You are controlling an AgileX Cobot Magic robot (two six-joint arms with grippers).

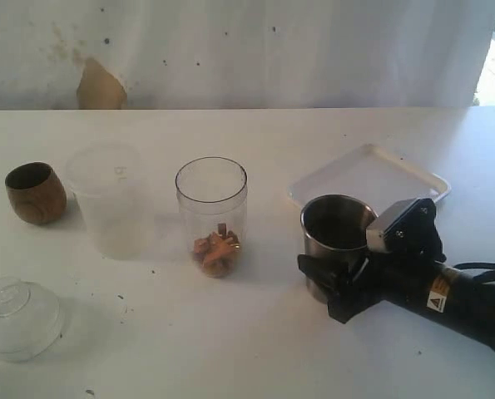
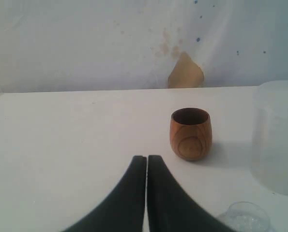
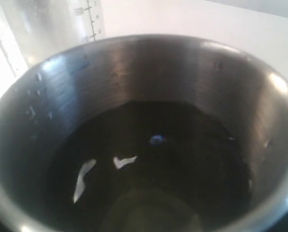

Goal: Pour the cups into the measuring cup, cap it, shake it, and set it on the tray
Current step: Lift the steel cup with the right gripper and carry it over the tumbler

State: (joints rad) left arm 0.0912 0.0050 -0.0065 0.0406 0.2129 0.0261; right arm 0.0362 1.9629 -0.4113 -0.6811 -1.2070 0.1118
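Though barely under way, shows brown bits (image 1: 216, 249) in measuring cup (image 1: 211, 208) at mid-counter (image 1: 255, 353); steel tumbler (image 1: 334, 237), dark liquid inside, beside tray (image 1: 372, 179), straddled by right gripper (image 1: 320, 287), grip not discernible; left gripper (image 2: 146, 162) closed, empty; leaves pouring, capping with dome lid (image 1: 18, 318), shaking, traying.

The right arm (image 1: 463, 306) is cased in black and marked with a yellow triangular warning label (image 1: 437, 301). A silver-grey camera block (image 1: 397, 223) is fixed to it with small dark screws, and a black cable (image 1: 480, 268) is attached. The left gripper (image 2: 146, 158) is formed of two black, curved, tapering fingers (image 2: 127, 198).
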